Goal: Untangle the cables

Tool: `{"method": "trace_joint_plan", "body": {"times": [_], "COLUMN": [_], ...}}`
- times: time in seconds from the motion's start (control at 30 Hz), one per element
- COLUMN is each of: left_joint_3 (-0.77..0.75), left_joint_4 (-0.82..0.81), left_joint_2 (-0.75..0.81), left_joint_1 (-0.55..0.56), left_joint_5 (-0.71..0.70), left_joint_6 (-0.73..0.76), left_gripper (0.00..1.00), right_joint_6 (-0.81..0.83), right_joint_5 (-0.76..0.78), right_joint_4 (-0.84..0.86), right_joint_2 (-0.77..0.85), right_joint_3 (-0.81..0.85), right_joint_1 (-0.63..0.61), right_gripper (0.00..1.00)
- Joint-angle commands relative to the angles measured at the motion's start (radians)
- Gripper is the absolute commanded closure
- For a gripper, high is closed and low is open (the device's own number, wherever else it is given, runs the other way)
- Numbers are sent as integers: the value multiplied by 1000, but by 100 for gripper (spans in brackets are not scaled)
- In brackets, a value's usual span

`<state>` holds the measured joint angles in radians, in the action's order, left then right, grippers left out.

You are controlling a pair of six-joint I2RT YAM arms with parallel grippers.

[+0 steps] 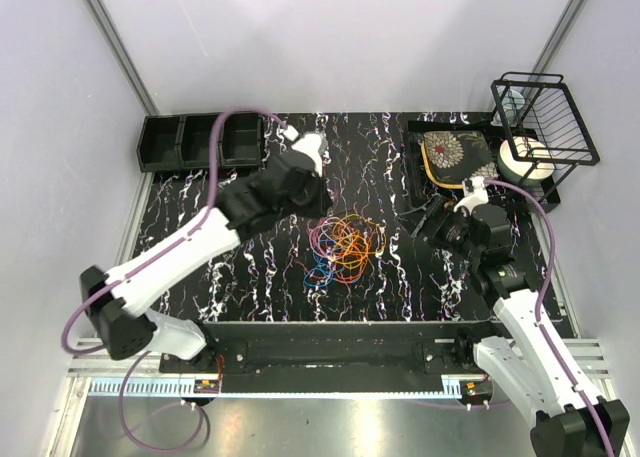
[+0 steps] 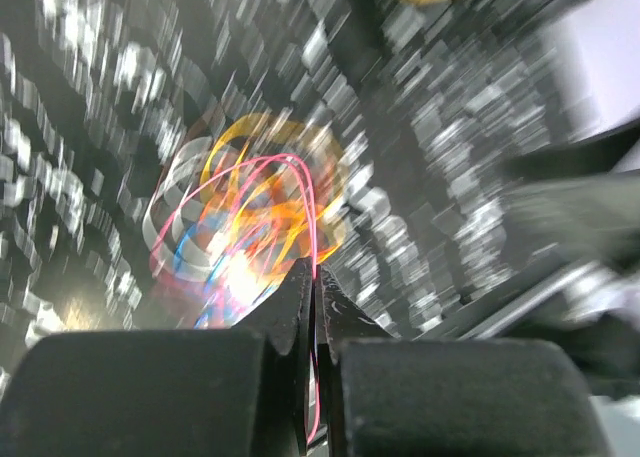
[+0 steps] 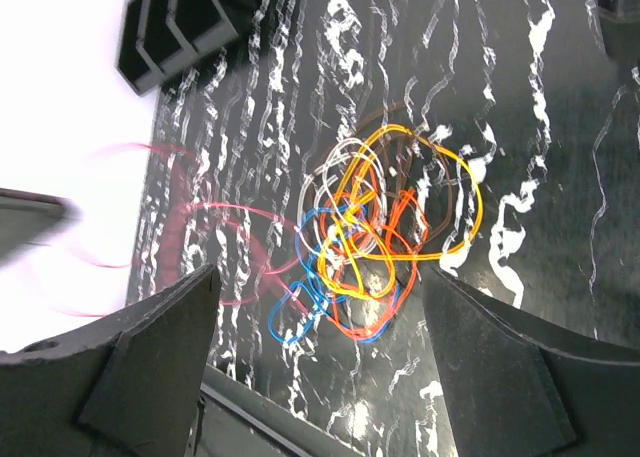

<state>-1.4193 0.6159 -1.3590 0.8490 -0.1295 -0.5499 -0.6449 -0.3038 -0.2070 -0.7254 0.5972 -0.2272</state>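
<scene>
A tangle of thin cables (image 1: 343, 249), orange, yellow, red, blue and whitish-grey, lies on the black marbled table at the centre. My left gripper (image 1: 322, 205) is just above and left of the tangle. In the left wrist view my left gripper (image 2: 316, 277) is shut on a pink cable (image 2: 300, 192) that arcs up from the blurred heap. My right gripper (image 1: 425, 224) is to the right of the tangle, open and empty. In the right wrist view the tangle (image 3: 385, 242) lies between its spread fingers (image 3: 150, 347), and the pink cable (image 3: 225, 227) trails left, blurred.
Black bins (image 1: 200, 141) stand at the back left. A black tray (image 1: 415, 172) with a patterned plate (image 1: 455, 155) is at the back right, beside a wire rack (image 1: 545, 117) and a white tape roll (image 1: 525, 159). The table's front edge (image 1: 330, 327) runs below the tangle.
</scene>
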Motion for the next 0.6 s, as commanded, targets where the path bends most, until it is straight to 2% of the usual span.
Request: {"method": "trace_joint_plan", "body": {"times": [0.0,0.27,0.4,0.57], "left_joint_3": [88,109,59,-30], "left_joint_4": [-42,-25,16,41], "left_joint_2": [0,4,8,26], "left_joint_1": [-33,-79,-126,-226], "left_joint_5": [17,18,-22,-119], "left_joint_6": [-15,11,56,128], "left_gripper": [100,100,100,100], "right_joint_6": [-7,34,65,88], "right_joint_5": [-23,72,210,284], "right_joint_4": [24,-26,-104,-114], "right_joint_2": [3,-26,-39,-68], "right_joint_3": [-31,-51,-34,-33], "right_joint_1": [-1,-1,-1,0], "right_gripper": [13,13,13,12]}}
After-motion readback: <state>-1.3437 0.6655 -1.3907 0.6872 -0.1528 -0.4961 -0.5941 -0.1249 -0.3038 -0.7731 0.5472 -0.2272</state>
